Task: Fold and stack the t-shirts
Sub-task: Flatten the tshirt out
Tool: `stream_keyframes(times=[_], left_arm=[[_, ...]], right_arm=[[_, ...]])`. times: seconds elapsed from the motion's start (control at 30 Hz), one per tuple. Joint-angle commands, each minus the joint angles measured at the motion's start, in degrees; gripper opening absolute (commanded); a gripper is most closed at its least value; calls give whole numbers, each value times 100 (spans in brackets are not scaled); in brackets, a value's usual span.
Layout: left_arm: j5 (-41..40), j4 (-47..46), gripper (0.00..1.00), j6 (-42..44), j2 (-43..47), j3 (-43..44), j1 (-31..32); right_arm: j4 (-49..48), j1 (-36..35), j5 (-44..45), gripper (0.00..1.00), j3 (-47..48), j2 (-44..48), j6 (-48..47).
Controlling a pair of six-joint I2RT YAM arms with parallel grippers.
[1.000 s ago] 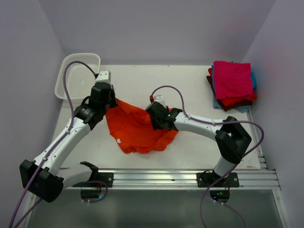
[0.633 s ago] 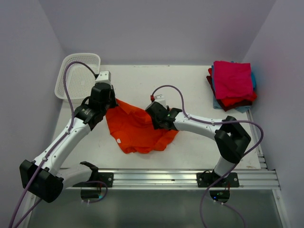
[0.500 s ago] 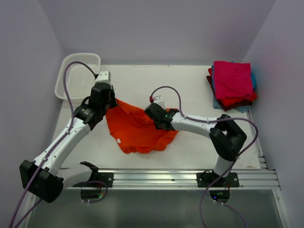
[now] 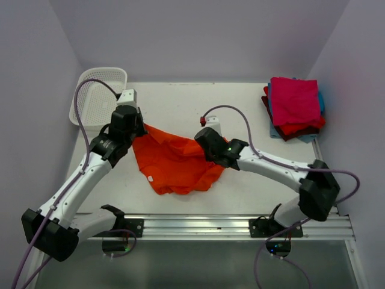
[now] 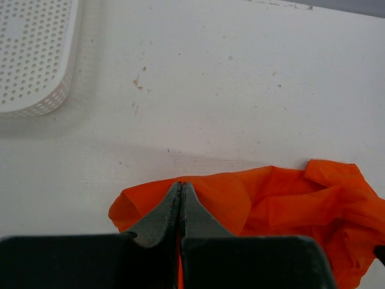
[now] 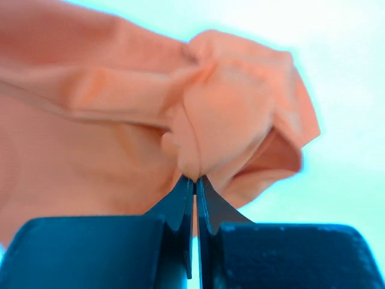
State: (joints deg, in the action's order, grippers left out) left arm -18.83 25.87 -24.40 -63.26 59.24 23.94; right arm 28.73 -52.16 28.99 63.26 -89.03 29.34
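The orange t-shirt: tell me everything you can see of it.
The orange t-shirt is bright, thin, soft cloth, unfolded and rumpled, lying on the white table left of centre. Its far edge runs between the two grippers. The left gripper is shut on its left corner, and the right gripper is shut on a bunched fold at its right. A small white mark shows near its near-left edge. It lies apart from the white basket and the stack of folded t-shirts.
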Motion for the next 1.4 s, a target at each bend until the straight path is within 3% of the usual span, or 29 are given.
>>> stream_keyframes(times=[0.0,0.23,0.43,0.63,0.77,0.83,0.9,1.03,1.1,1.17,1.27,1.33,1.37], left_arm=[[-305,-56,0,137,436,332,-57],[-297,357,0,427,798,1316,-57],[475,226,0,717,1693,1950,-57],[1855,-319,0,1130,3222,2038,-57],[3126,-22,0,1262,3864,2773,-372],[3508,207,0,1219,3874,3240,-818],[3983,-64,0,956,3997,3392,-795],[3844,67,0,814,3945,3489,-883],[3589,138,0,841,3892,3401,-874],[3255,182,0,841,3839,3147,-883],[2973,567,0,631,3568,2735,-987],[3348,691,0,342,3401,1939,-1127],[4021,570,0,288,3382,1585,-1216]], right_arm=[[350,100,299,0,255,1158,-314],[1072,285,826,0,941,2548,-877],[1144,285,1029,0,1206,3688,-1465],[538,277,-585,0,837,5473,-2151],[632,303,-1264,0,1046,6678,-2380],[983,477,-1500,0,1292,6715,-2416],[1318,680,-1721,0,1600,6706,-2416],[1617,1295,-1757,0,1978,6462,-2127],[2143,1454,-1293,0,2242,6154,-1925],[2783,1455,-1002,0,2357,5522,-1669],[2945,1454,-659,0,2016,5037,-1318],[2805,1455,-693,0,1656,4966,-1265],[2683,1454,-711,0,1576,4931,-1238]])
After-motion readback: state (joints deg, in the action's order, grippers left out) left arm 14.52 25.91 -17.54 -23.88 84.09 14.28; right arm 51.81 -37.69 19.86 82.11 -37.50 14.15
